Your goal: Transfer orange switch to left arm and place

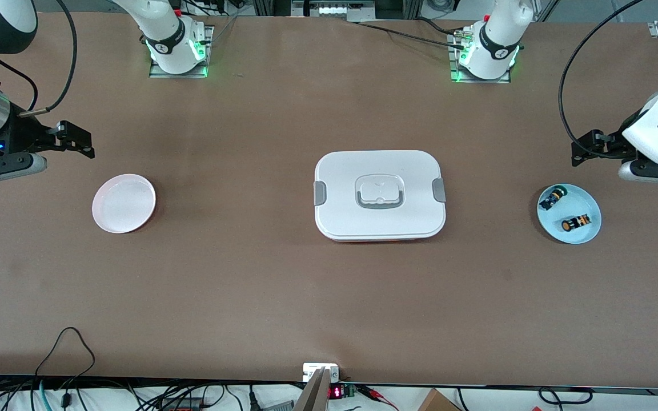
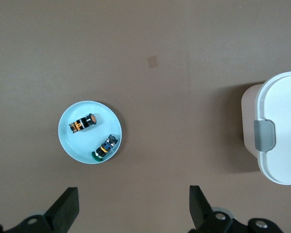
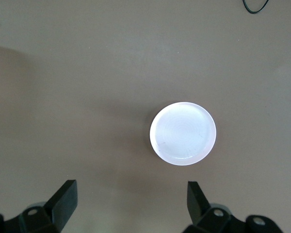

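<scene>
Your left gripper is hovering wide open near the blue plate, where the orange switch is lying; your right gripper is waiting open near the pink plate.

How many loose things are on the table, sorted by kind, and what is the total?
Push-button switches: 2, the orange switch and the green-capped switch, both lying on the light blue plate.
Plates: 2, the light blue plate and the empty pink plate.
Boxes: 1, the white box, lid on.
Total: 5.
</scene>
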Robot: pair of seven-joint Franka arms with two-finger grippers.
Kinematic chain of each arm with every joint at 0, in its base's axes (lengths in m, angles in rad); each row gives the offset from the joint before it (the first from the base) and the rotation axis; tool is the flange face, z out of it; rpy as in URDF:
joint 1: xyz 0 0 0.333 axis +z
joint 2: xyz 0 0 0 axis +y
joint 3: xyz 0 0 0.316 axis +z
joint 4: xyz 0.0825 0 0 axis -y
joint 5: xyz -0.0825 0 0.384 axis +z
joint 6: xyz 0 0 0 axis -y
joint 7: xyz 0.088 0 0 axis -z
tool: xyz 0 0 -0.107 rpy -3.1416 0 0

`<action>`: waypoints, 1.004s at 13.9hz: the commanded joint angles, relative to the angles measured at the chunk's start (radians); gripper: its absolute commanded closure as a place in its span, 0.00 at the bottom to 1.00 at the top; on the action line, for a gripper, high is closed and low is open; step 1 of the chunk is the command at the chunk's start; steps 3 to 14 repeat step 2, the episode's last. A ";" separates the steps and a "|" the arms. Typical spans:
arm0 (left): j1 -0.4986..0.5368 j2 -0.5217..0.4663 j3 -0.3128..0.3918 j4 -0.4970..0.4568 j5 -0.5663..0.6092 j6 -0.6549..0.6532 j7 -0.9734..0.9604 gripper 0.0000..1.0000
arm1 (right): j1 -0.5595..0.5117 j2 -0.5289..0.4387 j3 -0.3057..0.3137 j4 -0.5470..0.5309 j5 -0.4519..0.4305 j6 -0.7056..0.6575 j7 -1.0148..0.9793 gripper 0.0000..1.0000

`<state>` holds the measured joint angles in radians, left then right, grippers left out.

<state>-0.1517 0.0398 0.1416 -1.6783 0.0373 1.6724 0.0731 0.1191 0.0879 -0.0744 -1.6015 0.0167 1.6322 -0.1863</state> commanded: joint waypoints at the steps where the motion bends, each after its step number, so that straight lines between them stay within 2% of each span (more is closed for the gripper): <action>1: 0.015 0.022 -0.002 0.037 -0.014 -0.031 0.013 0.00 | -0.004 0.009 0.004 0.018 0.012 0.001 0.001 0.00; 14: 0.015 0.020 -0.007 0.037 -0.014 -0.034 0.013 0.00 | -0.004 0.009 0.004 0.018 0.012 0.006 -0.001 0.00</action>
